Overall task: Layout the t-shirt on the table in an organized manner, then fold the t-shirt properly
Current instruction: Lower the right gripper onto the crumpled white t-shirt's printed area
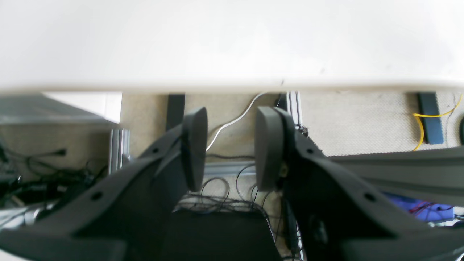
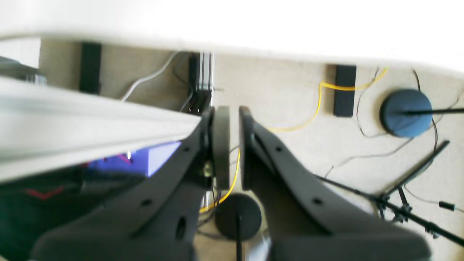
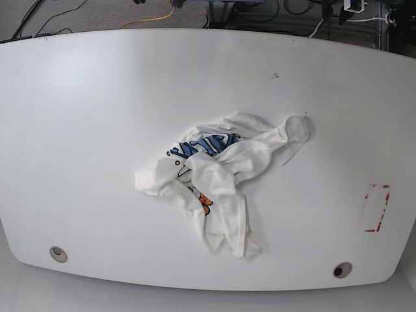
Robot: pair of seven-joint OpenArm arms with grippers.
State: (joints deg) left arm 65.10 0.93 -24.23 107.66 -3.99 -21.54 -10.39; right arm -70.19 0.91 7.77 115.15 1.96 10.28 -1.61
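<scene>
The left hand [image 1: 226, 148] is seen with its fingers set partly apart and nothing between them. The right hand [image 2: 234, 146] is drawn almost closed, also empty. Beyond them, the t-shirt [image 3: 224, 185] is left crumpled near the middle of the surface [image 3: 97, 117].

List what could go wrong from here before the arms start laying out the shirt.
1. The t-shirt is a twisted heap with one sleeve wrung out, so a pinch may catch several layers and spread it unevenly.
2. The right gripper is nearly shut and must open first; the left gripper is only partly open.
3. Both sit off the table edge; approaching low could strike it.
</scene>
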